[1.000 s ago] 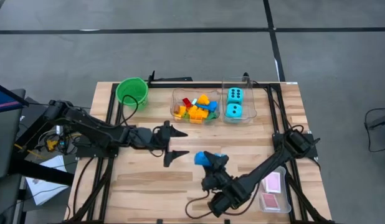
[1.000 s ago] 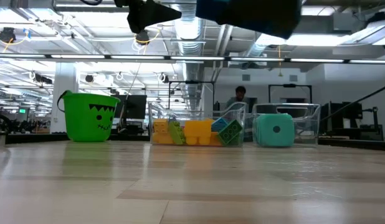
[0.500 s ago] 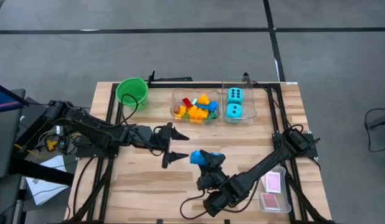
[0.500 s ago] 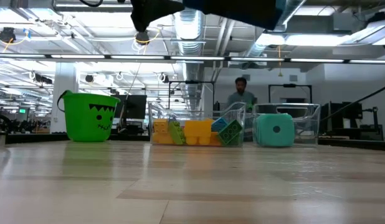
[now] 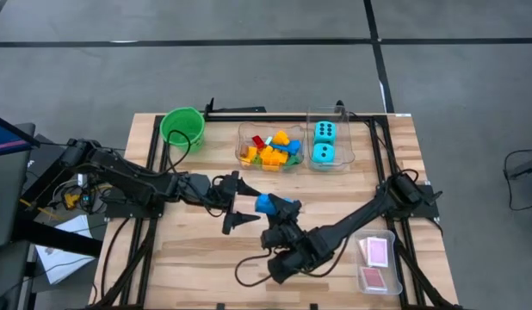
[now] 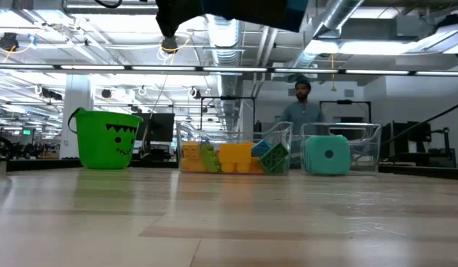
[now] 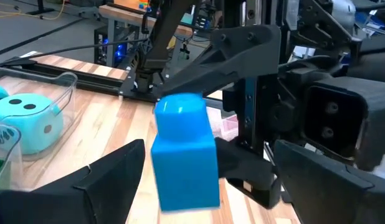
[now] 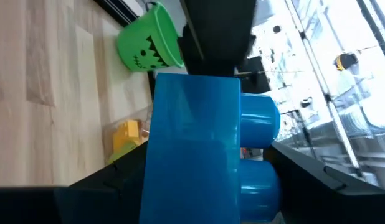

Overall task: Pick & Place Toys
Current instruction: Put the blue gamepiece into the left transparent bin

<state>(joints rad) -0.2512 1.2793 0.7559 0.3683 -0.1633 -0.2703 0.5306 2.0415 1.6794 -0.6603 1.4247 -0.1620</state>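
A blue building block (image 5: 266,204) hangs above the middle of the table, with my right gripper (image 5: 273,210) shut on it. The right wrist view is filled by the block (image 8: 192,149) between the fingers. My left gripper (image 5: 246,205) stands open and level just to the block's left. In the left wrist view its two fingers flank the block (image 7: 183,155) without visibly touching it. The other toys lie in clear tubs: coloured blocks (image 5: 270,150), two cyan dice (image 5: 324,143) and pink cards (image 5: 376,252). My right gripper pinches the blue block between its two fingers, one over the studded top (image 7: 180,104) and one at the underside. The fingers lie about level and come from the table's near right. The block sits upright, studs up, lifted clear of the table.
A green bucket (image 5: 182,126) stands at the far left corner, with the block tub (image 5: 249,138) and the dice tub (image 5: 343,155) along the far edge. The card tub (image 5: 388,274) is at the near right. A person (image 6: 301,104) walks in the room behind.
My right gripper has carried the blue block toward the table's left and far side and a little up. The block has come in front of my left gripper's open fingers. My left gripper has stayed in place and turned slightly at the wrist.
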